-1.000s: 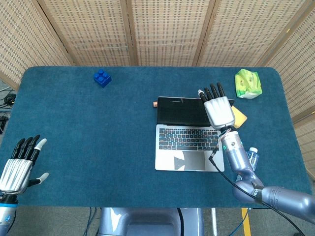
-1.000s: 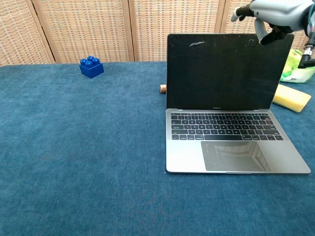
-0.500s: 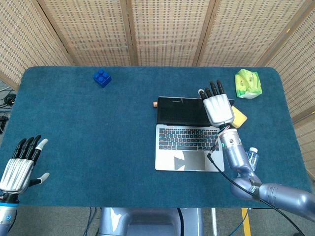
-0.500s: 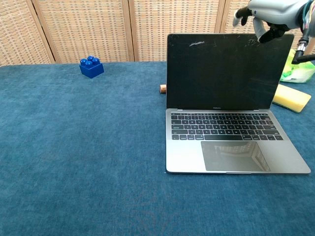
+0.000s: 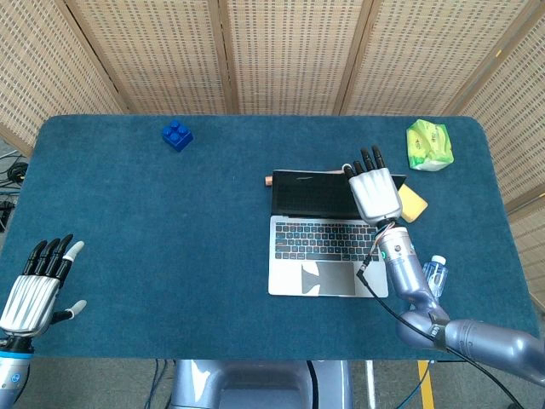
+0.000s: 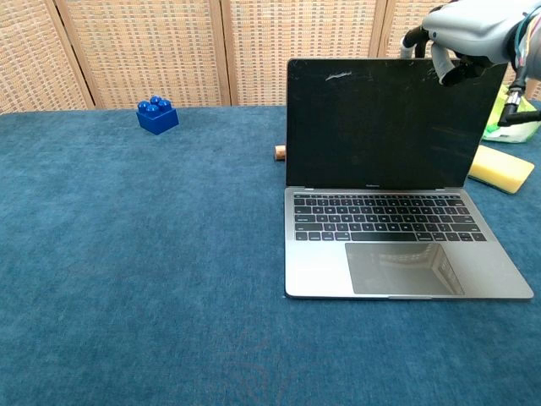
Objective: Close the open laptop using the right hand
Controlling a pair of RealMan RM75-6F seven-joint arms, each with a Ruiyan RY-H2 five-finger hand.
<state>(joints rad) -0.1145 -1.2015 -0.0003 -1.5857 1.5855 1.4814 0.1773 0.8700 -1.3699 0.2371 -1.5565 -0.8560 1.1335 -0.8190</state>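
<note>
The open grey laptop stands right of the table's middle, its dark screen upright and facing me. My right hand is at the screen's top right corner, fingers stretched out over the top edge and the thumb in front of the screen; it grips nothing. At the near left corner of the table my left hand hovers with its fingers apart, holding nothing. The chest view does not show it.
A blue toy brick sits far left. A yellow sponge lies right of the laptop, a green packet behind it, a small bottle near the right arm. A small brown piece lies left of the hinge.
My right hand has come lower onto the screen's top right corner. The left hand stayed in place. The screen looks as upright as before.
</note>
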